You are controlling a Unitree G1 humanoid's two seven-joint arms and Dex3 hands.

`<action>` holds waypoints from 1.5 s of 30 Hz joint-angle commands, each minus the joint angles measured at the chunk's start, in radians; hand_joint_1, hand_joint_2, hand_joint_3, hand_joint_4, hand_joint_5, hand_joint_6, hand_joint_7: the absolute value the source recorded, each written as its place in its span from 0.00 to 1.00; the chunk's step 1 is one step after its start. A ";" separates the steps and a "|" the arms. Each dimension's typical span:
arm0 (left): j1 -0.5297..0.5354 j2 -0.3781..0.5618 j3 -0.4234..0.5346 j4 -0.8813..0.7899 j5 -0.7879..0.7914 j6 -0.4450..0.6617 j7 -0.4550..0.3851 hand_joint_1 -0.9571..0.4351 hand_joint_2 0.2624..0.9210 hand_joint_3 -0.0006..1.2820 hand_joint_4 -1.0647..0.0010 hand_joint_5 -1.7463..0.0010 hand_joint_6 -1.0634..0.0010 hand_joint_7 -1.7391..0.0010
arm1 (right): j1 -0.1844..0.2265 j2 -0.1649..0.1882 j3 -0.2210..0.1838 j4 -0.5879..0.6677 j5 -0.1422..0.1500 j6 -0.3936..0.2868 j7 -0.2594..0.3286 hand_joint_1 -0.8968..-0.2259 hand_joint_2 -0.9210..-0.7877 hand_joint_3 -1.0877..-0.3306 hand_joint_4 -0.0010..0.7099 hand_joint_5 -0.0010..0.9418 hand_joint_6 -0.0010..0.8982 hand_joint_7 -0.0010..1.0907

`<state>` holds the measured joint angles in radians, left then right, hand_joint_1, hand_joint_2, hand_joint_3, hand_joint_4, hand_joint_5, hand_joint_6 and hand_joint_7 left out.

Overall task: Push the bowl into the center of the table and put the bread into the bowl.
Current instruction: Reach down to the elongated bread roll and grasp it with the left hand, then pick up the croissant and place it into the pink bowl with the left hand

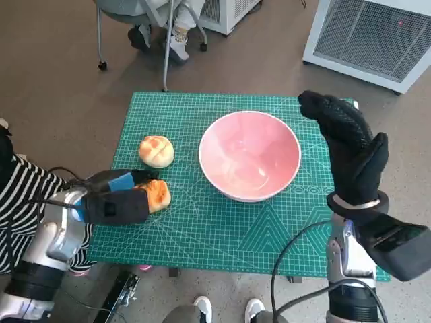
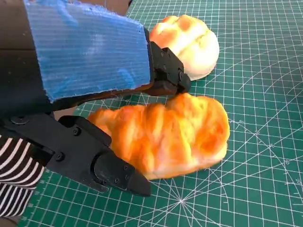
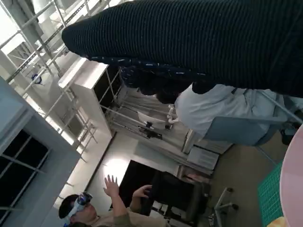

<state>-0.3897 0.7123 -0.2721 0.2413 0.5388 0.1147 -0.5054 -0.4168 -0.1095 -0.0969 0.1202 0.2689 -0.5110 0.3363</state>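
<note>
The pink bowl (image 1: 249,156) stands on the green mat (image 1: 202,229), a little right of its middle; its rim (image 3: 295,182) shows in the right wrist view. A long orange bread (image 1: 159,194) lies on the mat's left side. My left hand (image 1: 113,204) is open around it: the bread (image 2: 165,135) sits between the black fingers (image 2: 166,75), which have not closed on it. A round pale bun (image 1: 156,151) lies just beyond, also seen as the bun (image 2: 189,42) in the left wrist view. My right hand (image 1: 350,149) is raised beside the bowl's right rim, fingers spread, holding nothing.
A person in a striped sleeve (image 1: 20,195) sits close at the left. Chair legs and feet (image 1: 168,37) stand past the far edge, white units (image 1: 377,33) at the far right. Shoes (image 1: 202,308) and cables lie by the near edge. A person with a headset (image 3: 90,208) is behind.
</note>
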 commanded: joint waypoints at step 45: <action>0.145 -0.006 0.216 -0.428 -0.137 -0.114 0.113 0.69 0.97 0.01 0.21 0.40 0.36 0.39 | -0.012 -0.008 -0.014 0.054 0.033 0.015 0.043 0.29 0.00 0.49 0.27 0.00 0.14 0.32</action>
<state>-0.2092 0.7015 -0.0920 -0.1185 0.4355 -0.0077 -0.3702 -0.4260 -0.1128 -0.1053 0.1568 0.2845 -0.5077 0.3672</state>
